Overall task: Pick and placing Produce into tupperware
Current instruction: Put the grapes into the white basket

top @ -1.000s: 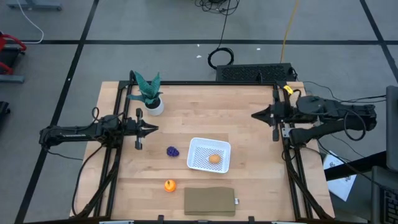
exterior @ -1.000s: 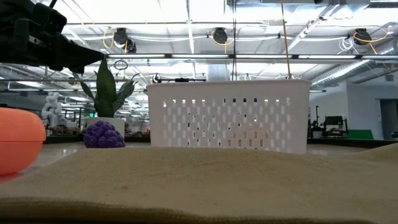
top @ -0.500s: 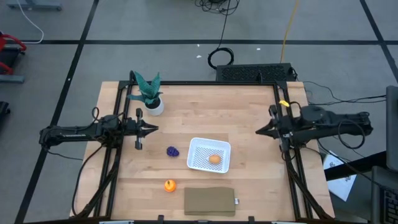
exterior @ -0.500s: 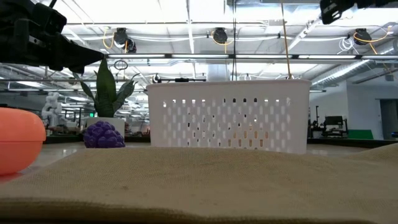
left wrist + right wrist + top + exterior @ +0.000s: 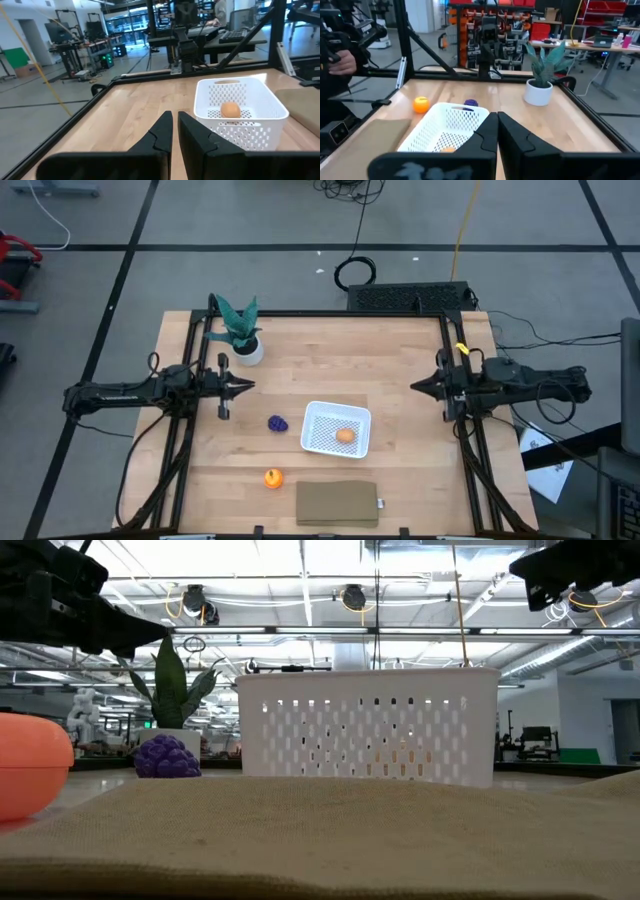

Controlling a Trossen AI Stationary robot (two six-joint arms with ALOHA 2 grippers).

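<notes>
The white perforated tupperware (image 5: 337, 429) stands on the table's middle, with the tan-yellow lump (image 5: 344, 435) lying inside it; the lump also shows in the left wrist view (image 5: 230, 109). The purple cluster (image 5: 278, 423) lies on the table left of the tupperware. The orange ball (image 5: 273, 477) lies nearer the front edge. My left gripper (image 5: 250, 387) hovers shut and empty at the left side. My right gripper (image 5: 414, 388) hovers shut and empty at the right side.
A green plant in a white pot (image 5: 243, 340) stands at the far left. A flat brown slab (image 5: 337, 503) lies at the front edge, right of the orange ball. A black frame (image 5: 190, 380) borders the table's left, far and right sides.
My right arm has drawn back toward the table's near-right, its gripper moving from farther back to level with the tupperware's far edge, and has come down into the low view. My left arm and the produce have kept still.
</notes>
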